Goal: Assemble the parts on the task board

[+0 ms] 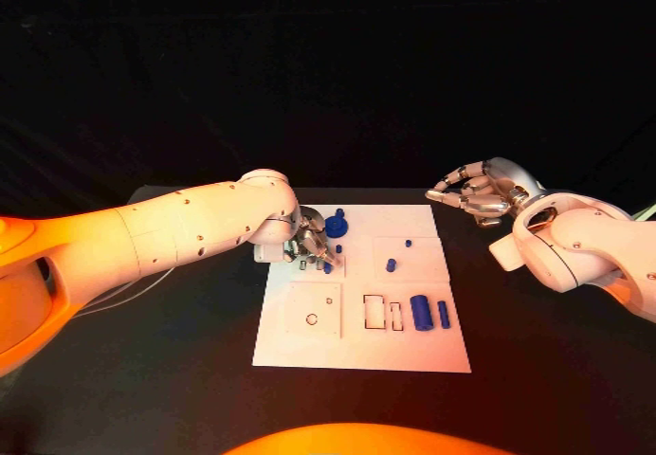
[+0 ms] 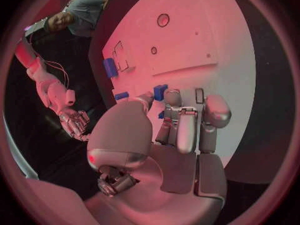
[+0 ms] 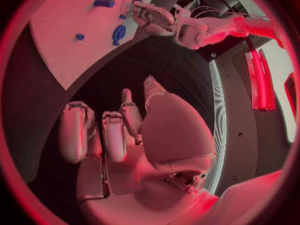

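The left hand [image 1: 306, 244] was about to pinch a small blue part [image 2: 160, 91] over the white board's [image 1: 358, 351] far left corner, while the right hand [image 1: 479, 192] hovered empty, fingers loosely curled and apart, beyond the far right.

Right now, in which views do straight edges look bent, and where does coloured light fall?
Head view: the board keeps straight edges, and orange light falls on the left arm. Both wrist views: the board's edges curve, under red-pink light.
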